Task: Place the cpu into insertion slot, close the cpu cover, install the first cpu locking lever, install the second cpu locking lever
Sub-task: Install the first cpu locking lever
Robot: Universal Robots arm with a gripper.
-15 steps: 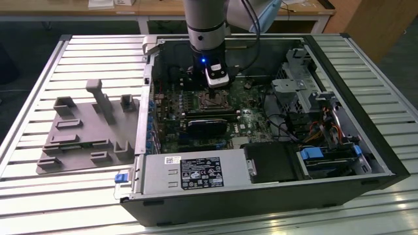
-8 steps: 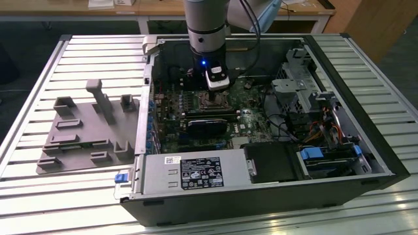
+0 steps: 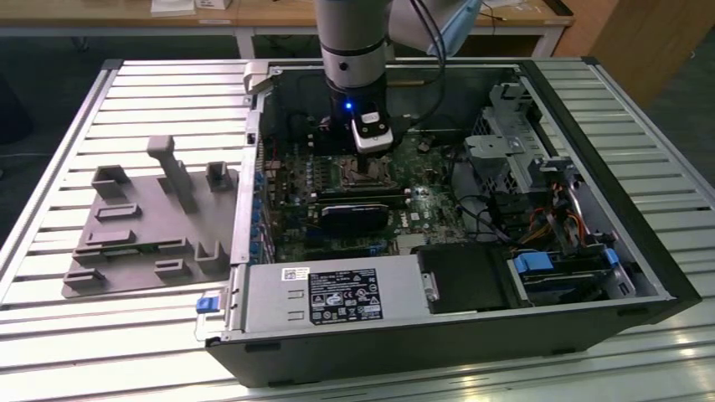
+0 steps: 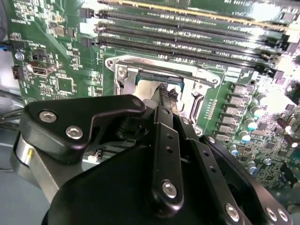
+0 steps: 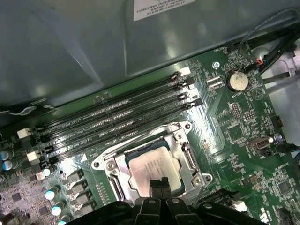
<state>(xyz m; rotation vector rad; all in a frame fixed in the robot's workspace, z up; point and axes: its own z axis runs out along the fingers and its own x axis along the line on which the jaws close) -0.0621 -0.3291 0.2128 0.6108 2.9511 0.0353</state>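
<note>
Gleaming square silver cpu (image 5: 152, 166) in metal-rimmed insertion slot (image 5: 185, 154), frame-shaped cpu cover (image 5: 110, 161)

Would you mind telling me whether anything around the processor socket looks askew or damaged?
Nothing stands out. The cpu lies flat and square in the insertion slot, framed by the cpu cover. The hand is at the chip's edge. The memory slots look intact.

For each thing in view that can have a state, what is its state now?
cpu: lying flat in the insertion slot.
cpu cover: closed, framing the cpu's top.
Memory slots: most empty, at least one holding a memory module.
End effector: fingertips together, at the cpu's edge.
Computer case: side panel off, motherboard exposed.
</note>
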